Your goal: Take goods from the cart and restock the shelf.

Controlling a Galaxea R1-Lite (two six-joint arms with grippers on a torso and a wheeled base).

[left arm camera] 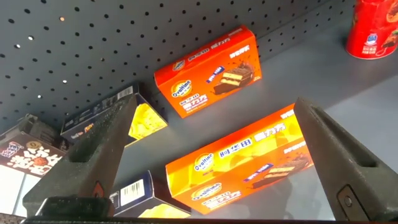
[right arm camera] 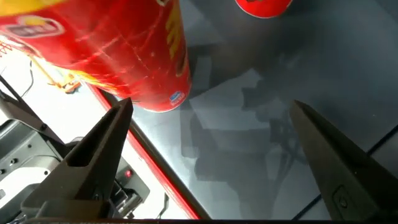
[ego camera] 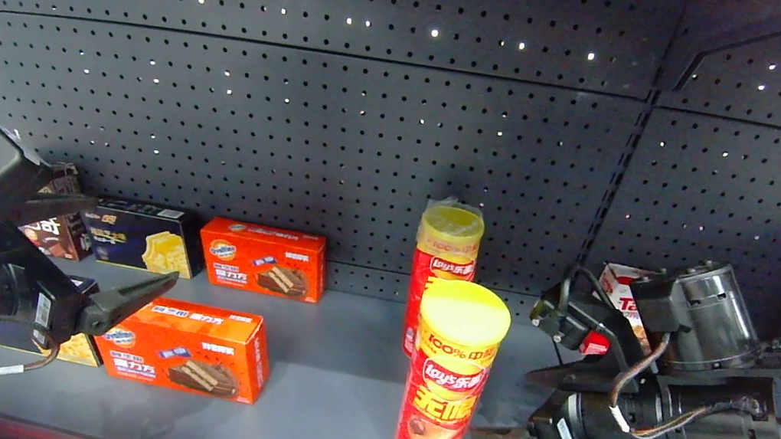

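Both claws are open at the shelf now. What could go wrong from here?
1. The front chip can stands tall and narrow near the front edge of the shelf, with the open right claw just beside it; a sideways brush could topple it off.
2. Tipping backward, it may hit the rear can behind it.
3. The open left claw hangs close to the front orange box and could shove it askew.

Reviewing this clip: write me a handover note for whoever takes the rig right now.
Left gripper: open, empty, near the front orange box at the left of the shelf.
Right gripper: open, empty, beside the front chips can, which stands upright near the shelf edge; rear chips can behind it.
Done: both cans, the front box and the rear orange box sit on the shelf.
Left: probably fetch more goods from the cart.
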